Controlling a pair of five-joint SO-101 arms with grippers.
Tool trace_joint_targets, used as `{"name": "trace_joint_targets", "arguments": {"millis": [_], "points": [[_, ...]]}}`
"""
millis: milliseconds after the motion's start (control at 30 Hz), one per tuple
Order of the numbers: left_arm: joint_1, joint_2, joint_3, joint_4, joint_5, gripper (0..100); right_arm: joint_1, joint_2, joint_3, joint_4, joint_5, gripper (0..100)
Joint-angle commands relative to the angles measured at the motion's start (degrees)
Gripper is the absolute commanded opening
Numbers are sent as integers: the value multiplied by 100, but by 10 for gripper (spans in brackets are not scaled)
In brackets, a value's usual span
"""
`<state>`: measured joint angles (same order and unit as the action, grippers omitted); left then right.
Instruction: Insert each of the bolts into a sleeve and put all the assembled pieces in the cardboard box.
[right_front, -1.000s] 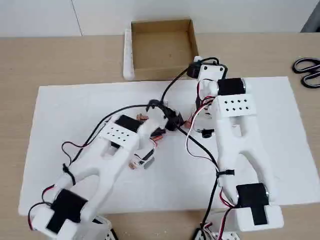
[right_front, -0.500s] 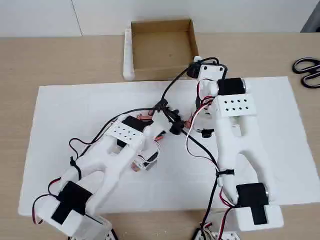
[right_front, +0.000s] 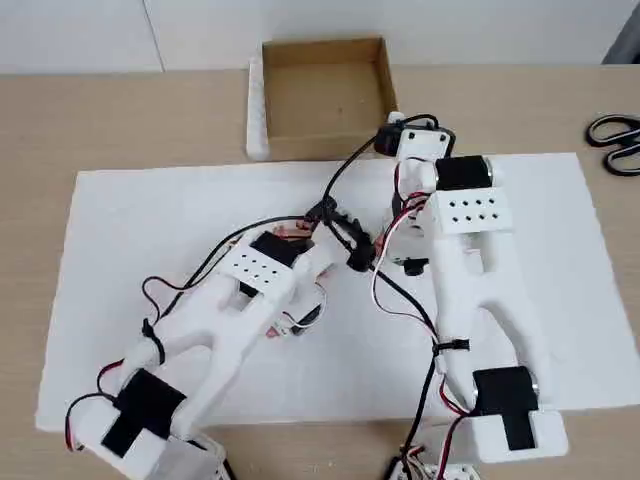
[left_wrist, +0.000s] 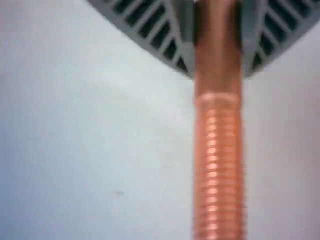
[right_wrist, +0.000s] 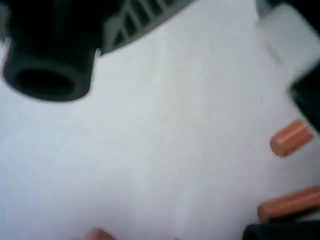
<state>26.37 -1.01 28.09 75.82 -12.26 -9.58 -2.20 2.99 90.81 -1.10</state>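
A copper bolt (left_wrist: 218, 150) with a threaded shaft juts out from between the grey jaws of my left gripper (left_wrist: 218, 45), which is shut on its smooth upper part. My right gripper (right_wrist: 65, 35) is shut on a black sleeve (right_wrist: 47, 67) whose open bore faces the white sheet. Two loose copper bolts (right_wrist: 291, 138) (right_wrist: 289, 203) lie on the sheet beyond it. From above, the left gripper (right_front: 303, 236) and right gripper (right_front: 398, 230) are close together at the sheet's middle. The cardboard box (right_front: 325, 95) stands at the back, with nothing visible inside.
A white sheet (right_front: 150, 230) covers the wooden table. A white strip (right_front: 257, 110) leans along the box's left side. Scissors (right_front: 615, 142) lie at the far right. Black cables (right_front: 345, 235) run between the two arms.
The left arm has swung to the right, bringing its gripper closer to the right arm's gripper. The right arm has stayed put.
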Motion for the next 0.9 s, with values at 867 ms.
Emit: {"name": "trace_joint_targets", "arguments": {"millis": [867], "points": [[-2752, -563, -1508, 501, -4888, 6, 66, -330, -53, -66, 62, 18]]}}
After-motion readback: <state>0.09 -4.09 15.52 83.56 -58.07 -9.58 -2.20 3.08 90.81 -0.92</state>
